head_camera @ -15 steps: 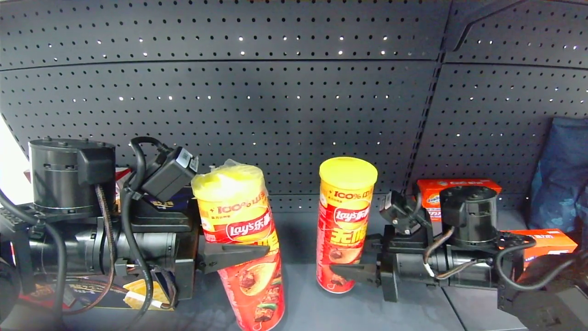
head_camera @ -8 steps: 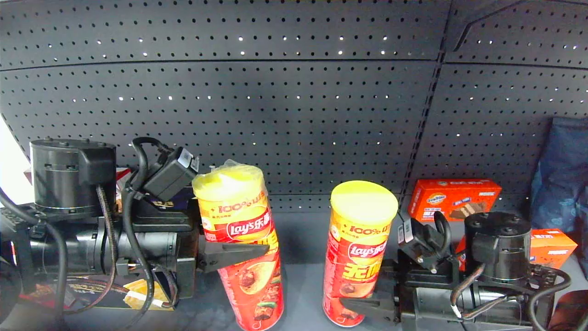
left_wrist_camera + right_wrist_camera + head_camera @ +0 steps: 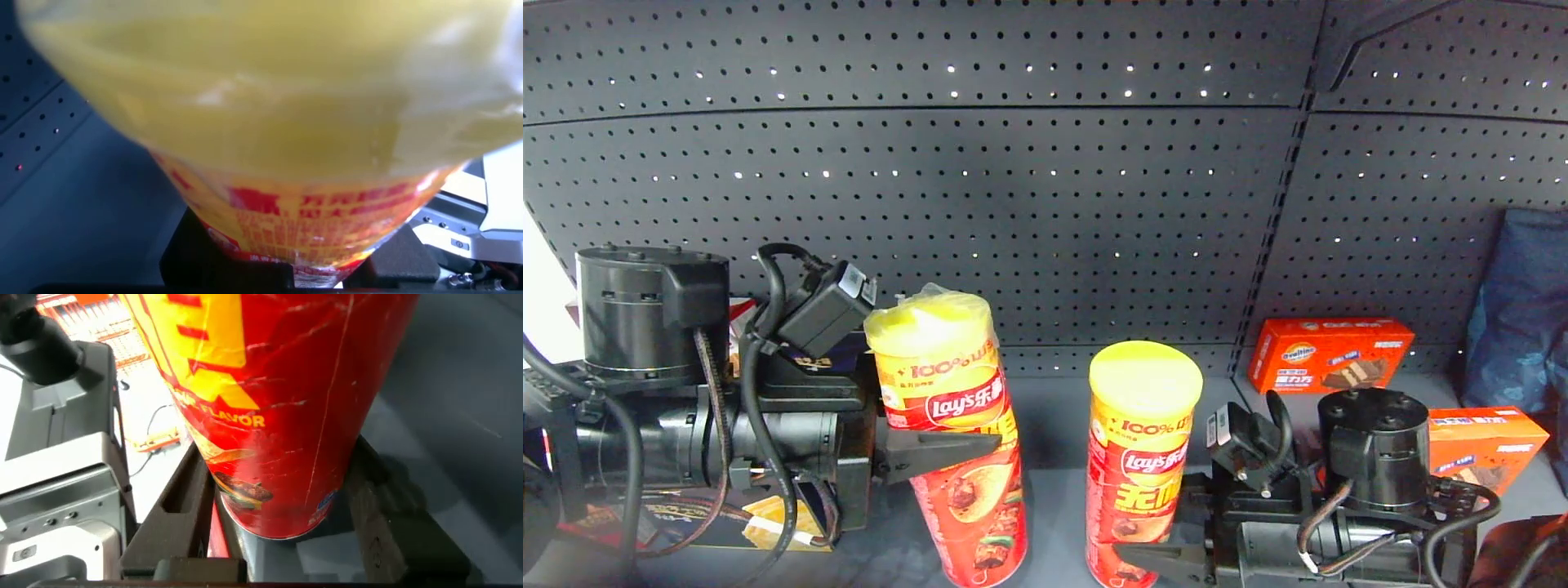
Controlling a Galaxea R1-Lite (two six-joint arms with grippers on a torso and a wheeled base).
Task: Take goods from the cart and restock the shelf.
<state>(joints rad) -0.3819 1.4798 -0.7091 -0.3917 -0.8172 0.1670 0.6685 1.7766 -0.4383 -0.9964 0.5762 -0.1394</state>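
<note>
Head view: two chip cans held at the shelf

The left gripper [image 3: 978,443] has its fingers closed around the left chip can [image 3: 941,377], which leans with its top toward the robot's left. The right gripper [image 3: 1131,549] clamps the right chip can [image 3: 1143,445] low on its body, upright, above the front of the shelf [image 3: 1054,420]. To place them well, I think each can should be straightened, lowered until its base sits flat, and released only then.

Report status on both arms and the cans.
Left gripper shut on left chip can, tilted. Right gripper shut on right chip can, upright. Orange boxes to its right, apart.
</note>
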